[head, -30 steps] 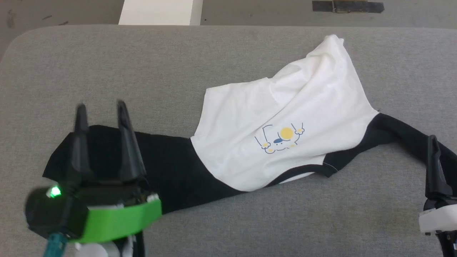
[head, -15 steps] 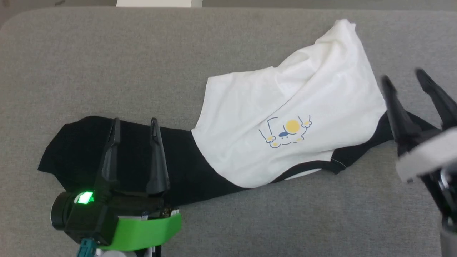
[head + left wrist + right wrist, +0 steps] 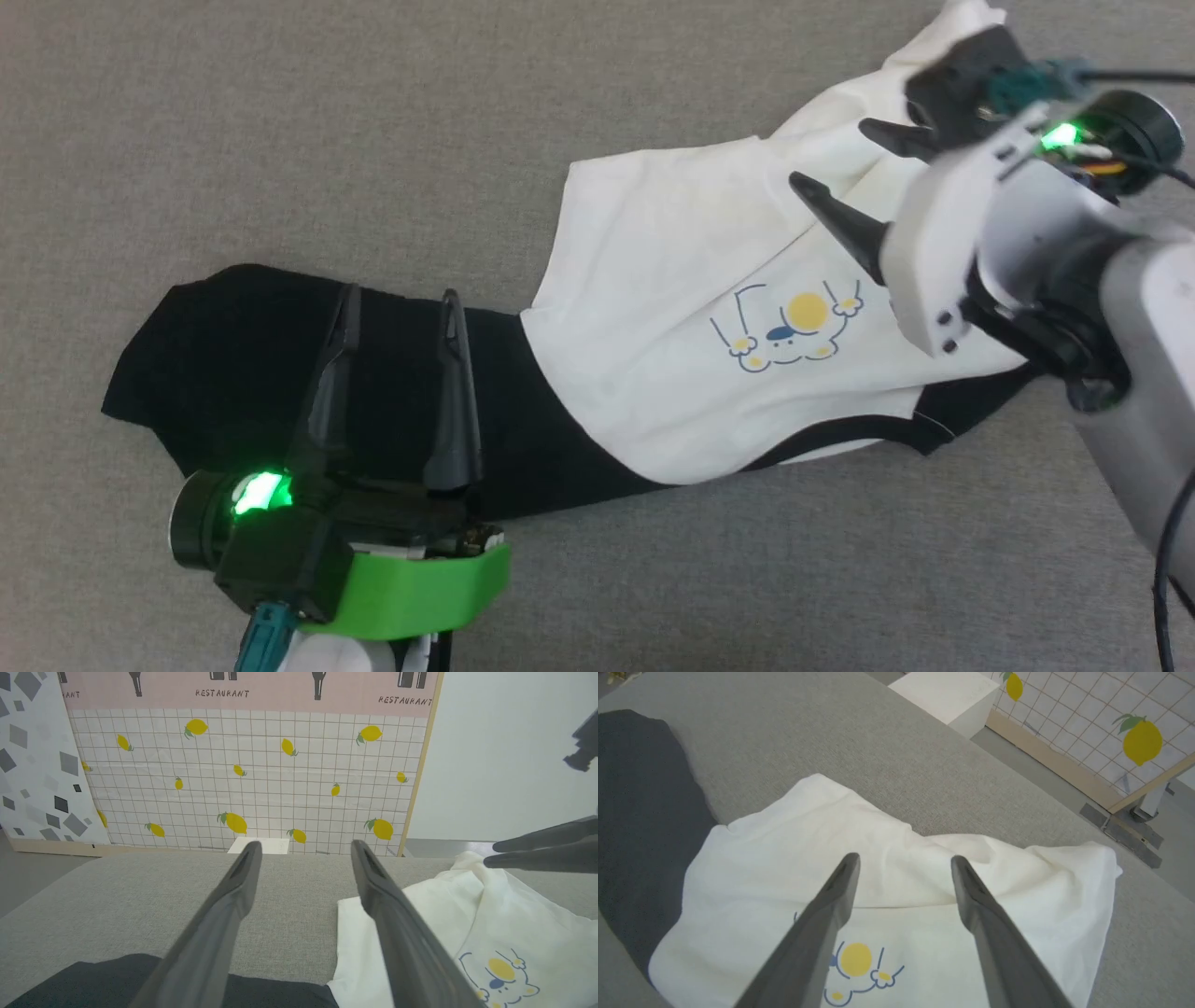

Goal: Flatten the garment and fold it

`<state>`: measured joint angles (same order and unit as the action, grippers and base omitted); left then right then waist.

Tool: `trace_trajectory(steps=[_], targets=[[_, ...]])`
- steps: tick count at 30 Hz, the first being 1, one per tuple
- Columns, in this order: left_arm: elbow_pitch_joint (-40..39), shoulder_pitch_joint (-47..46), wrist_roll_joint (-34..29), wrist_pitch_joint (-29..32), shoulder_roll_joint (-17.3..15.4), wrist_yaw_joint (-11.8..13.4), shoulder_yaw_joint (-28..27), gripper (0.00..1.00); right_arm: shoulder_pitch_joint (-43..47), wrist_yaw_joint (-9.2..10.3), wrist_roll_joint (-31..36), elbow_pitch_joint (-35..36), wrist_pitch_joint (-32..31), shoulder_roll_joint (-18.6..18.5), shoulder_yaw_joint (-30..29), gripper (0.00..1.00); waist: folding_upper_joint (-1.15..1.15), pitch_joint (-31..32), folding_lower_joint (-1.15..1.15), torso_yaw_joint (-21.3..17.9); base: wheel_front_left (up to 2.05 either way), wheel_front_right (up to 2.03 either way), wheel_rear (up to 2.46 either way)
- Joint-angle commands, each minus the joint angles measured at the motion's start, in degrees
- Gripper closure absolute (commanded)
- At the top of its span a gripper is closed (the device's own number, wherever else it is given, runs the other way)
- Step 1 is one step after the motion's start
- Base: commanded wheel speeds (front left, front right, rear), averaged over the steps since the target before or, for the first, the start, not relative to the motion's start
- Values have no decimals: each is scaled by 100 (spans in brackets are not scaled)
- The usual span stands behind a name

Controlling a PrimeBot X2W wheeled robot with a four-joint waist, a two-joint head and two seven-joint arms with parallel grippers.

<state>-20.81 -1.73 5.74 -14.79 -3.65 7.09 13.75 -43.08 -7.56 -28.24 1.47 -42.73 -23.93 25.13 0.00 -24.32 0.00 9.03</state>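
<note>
The garment (image 3: 691, 280) lies rumpled on the grey table, white body to the right with the cartoon print (image 3: 789, 327) facing up. Its black sleeve (image 3: 224, 345) stretches to the left. My left gripper (image 3: 401, 294) hovers open over that black sleeve, nothing between its fingers. In the left wrist view it (image 3: 304, 843) points along the table with the garment (image 3: 420, 924) at its right. My right gripper (image 3: 833, 154) is open above the white body's bunched far part, pointing left. In the right wrist view it (image 3: 904, 857) stands over a fold of the garment (image 3: 761, 858).
The grey padded table (image 3: 280, 140) spreads wide to the left and front of the garment. A white box (image 3: 945, 693) stands on the floor beyond the table's far edge. A lemon-patterned wall panel (image 3: 233, 774) stands behind it.
The head camera has tilted down. My right gripper came in from the lower right and swung over the white body, now pointing left. My left gripper shifted right along the black sleeve.
</note>
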Motion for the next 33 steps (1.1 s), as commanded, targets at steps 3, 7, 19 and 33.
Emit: trace_trajectory(steps=[3,7,19,33], targets=[[-3,-162,-55,-20,44,-24,76,0,-476,8,-8,-476,-119,-39,411,0,0,-198,0,158,0,0,0],[29,-243,-45,-20,59,-27,184,0,-835,8,30,-1111,-134,15,725,0,0,-364,0,281,0,0,0],[151,-343,92,-20,76,33,369,0,-1480,8,-46,-2002,315,-93,1305,100,0,-469,0,619,0,0,0],[235,-528,392,-20,77,149,771,0,-2933,8,977,-3093,1738,81,849,100,0,-730,0,1251,0,0,0]])
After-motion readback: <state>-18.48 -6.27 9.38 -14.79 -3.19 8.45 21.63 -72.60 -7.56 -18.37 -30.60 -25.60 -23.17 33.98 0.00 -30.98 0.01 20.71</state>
